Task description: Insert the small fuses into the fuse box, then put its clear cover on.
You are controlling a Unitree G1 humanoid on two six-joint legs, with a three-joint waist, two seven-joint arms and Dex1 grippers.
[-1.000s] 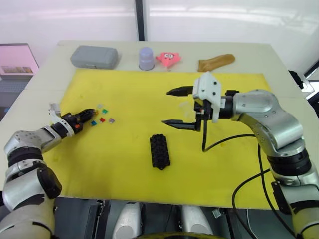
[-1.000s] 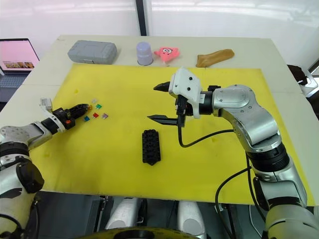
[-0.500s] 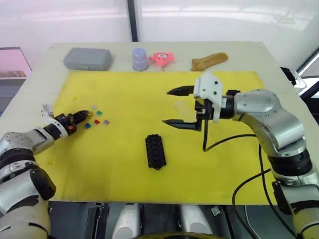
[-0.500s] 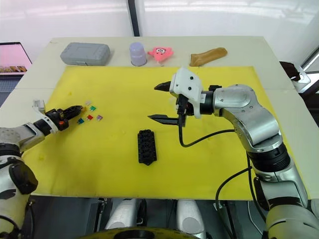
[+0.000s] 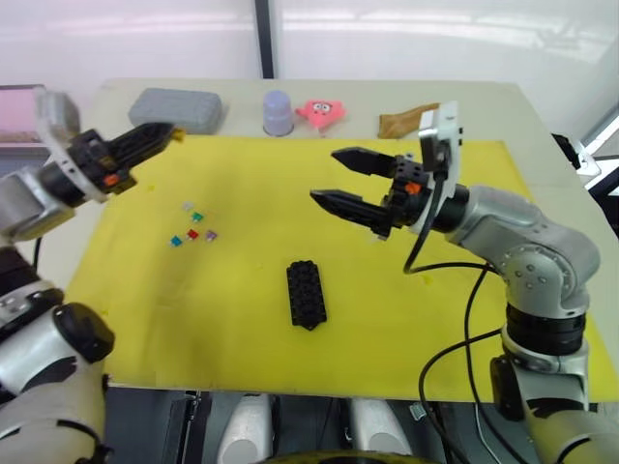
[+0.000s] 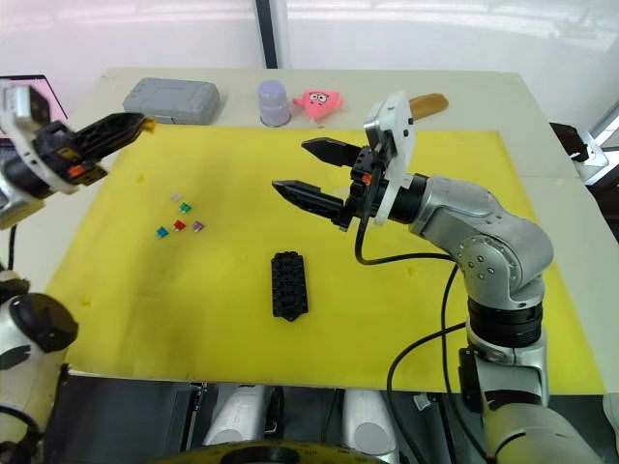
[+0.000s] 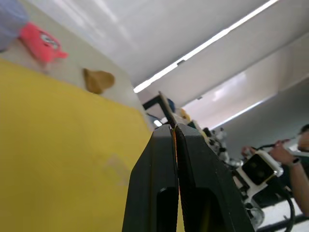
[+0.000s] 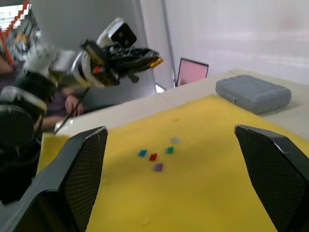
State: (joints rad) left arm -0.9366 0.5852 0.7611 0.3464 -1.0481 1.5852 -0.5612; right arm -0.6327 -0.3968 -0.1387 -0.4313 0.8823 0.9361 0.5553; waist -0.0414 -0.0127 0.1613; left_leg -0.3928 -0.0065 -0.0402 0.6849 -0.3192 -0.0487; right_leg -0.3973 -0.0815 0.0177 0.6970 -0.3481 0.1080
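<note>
The black fuse box [image 5: 307, 294] lies on the yellow mat [image 5: 435, 290] near the middle front. Several small fuses [image 5: 193, 225], grey, green, teal, red and purple, lie scattered at the mat's left. My left gripper [image 5: 172, 130] is raised high above the mat's far left corner and is shut on an orange fuse [image 8: 155, 62]. My right gripper [image 5: 324, 174] hovers open and empty above the mat's centre, behind the fuse box, pointing left. A faint pale patch [image 7: 115, 163] on the mat may be the clear cover.
Along the table's far edge stand a grey case [image 5: 176, 104], a lavender cup [image 5: 279, 112], a pink star toy [image 5: 324, 112] and a brown object [image 5: 406, 120]. A laptop [image 6: 37, 93] sits off the table's left. A person shows in the background [image 7: 294, 145].
My left gripper has lifted from beside the scattered fuses to well above the table, holding the orange fuse. My right gripper has turned and risen slightly. The camera has shifted too.
</note>
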